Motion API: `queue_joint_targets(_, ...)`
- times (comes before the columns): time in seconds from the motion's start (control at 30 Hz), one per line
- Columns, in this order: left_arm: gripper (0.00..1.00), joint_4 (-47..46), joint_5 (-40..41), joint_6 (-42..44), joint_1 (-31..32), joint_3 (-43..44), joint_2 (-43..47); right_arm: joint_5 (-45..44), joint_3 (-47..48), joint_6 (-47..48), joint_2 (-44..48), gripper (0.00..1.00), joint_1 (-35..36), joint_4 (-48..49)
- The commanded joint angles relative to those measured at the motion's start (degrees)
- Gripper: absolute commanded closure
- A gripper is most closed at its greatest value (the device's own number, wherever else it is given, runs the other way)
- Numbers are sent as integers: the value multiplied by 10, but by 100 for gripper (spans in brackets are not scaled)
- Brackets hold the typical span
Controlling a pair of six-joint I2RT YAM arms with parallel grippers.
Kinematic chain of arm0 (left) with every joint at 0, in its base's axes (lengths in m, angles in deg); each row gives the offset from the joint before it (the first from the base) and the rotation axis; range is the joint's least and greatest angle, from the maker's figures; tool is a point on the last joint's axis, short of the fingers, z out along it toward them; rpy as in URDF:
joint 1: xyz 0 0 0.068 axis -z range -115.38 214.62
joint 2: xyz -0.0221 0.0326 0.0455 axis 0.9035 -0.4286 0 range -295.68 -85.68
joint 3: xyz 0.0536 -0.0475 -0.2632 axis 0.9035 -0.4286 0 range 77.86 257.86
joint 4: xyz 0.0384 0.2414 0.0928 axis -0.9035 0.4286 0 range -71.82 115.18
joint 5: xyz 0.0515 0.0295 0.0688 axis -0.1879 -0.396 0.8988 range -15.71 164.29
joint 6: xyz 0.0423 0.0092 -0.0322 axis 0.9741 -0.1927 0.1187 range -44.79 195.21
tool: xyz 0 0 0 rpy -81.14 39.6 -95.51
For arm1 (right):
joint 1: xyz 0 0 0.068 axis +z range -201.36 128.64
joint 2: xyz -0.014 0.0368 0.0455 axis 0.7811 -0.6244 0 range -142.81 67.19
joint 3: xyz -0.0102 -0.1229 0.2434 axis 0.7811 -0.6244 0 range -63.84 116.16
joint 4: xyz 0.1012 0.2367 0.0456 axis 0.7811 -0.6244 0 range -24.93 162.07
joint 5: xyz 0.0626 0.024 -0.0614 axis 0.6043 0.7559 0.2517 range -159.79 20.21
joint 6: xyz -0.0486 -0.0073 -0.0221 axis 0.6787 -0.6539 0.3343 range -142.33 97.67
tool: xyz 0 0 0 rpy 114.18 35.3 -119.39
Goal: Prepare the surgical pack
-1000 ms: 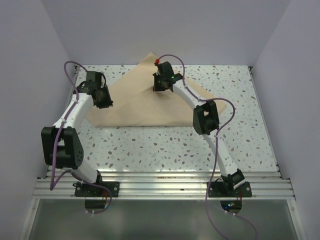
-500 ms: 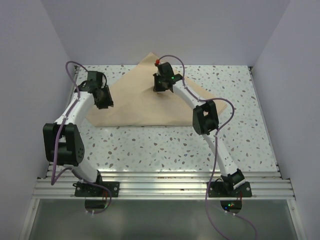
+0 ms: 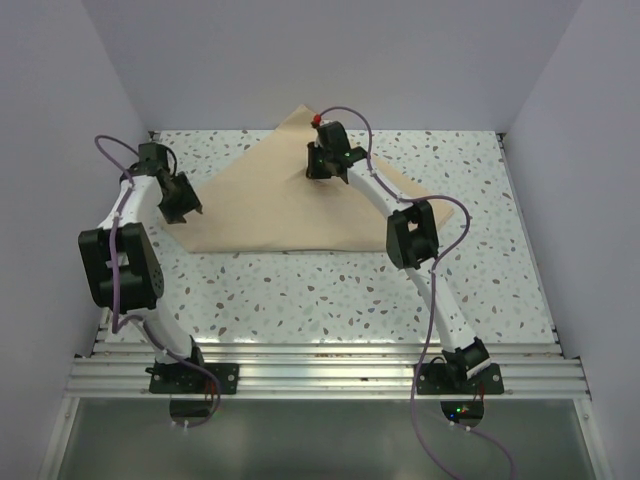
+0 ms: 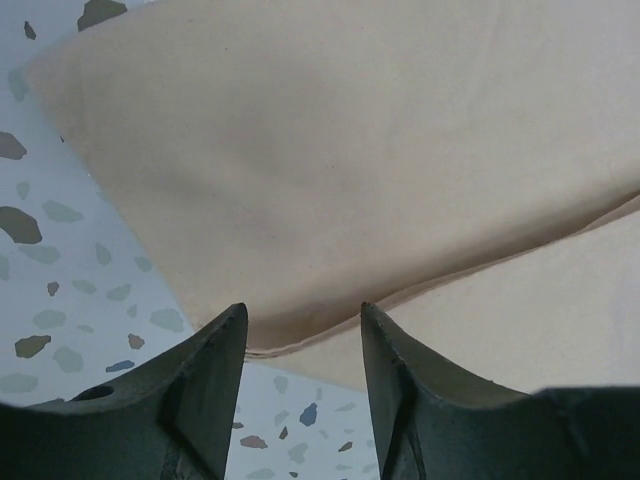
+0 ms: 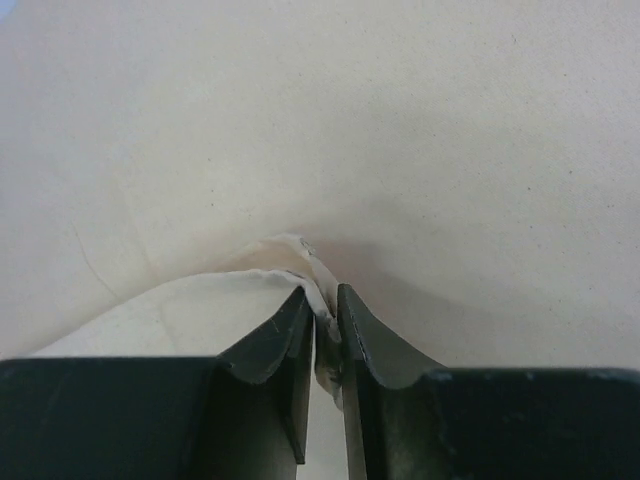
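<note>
The tan fabric sheet (image 3: 285, 205) is laid on the speckled table (image 3: 350, 290), towards the far side, folded into a rough triangle. Its long axis is run left to right and its apex is pointed at the far wall. A raised tuck of cloth near the apex is being let go between the slightly open, opening jaws of the right gripper (image 5: 325, 298). The left gripper (image 4: 300, 318) is held spread at the sheet's left corner with nothing gripped, the folded edge just beyond its fingertips, likely for a fresh grasp.
</note>
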Motion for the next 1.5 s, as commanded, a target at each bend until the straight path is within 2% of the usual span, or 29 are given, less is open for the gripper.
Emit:
queue_joint_targets(0.0,46,14,-25,-11,-19,21,-21,7,11,-8,-4,79,-5,47)
queue_joint_targets(0.03,46,16,-26,-12,-24,21,-25,10,10,-11,-3,64,-5,50)
queue_joint_targets(0.07,45,17,-25,-13,-34,19,-27,12,10,-14,-2,57,-4,50)
queue_joint_targets(0.2,41,12,-22,-18,-65,14,-41,2,19,-36,14,43,-5,33)
queue_joint_targets(0.3,40,12,-25,-18,-92,13,-50,-4,8,-47,51,38,-6,23)
queue_joint_targets(0.5,39,6,-45,-19,-133,8,-76,-14,-28,-48,105,37,-5,-14)
queue_joint_targets(0.63,44,5,-46,-17,-140,26,-98,8,-30,-48,102,41,-6,-29)
queue_joint_targets(0.83,43,-3,-35,-20,-143,46,-126,24,-68,-41,121,43,-6,-17)
queue_joint_targets(0.93,43,-15,-33,-23,-143,45,-143,48,-46,-43,101,50,-5,-25)
queue_joint_targets(1.03,45,-31,-37,-26,-143,40,-156,64,-45,-53,86,66,-5,-23)
queue_joint_targets(1.07,47,-33,-38,-27,-143,40,-164,68,-48,-57,82,73,-5,-21)
queue_joint_targets(1.3,61,-52,-57,-21,-143,41,-184,61,-65,-48,49,83,-6,-34)
queue_joint_targets(1.47,82,-66,-75,-6,-143,40,-181,70,-73,-54,35,89,-6,-34)
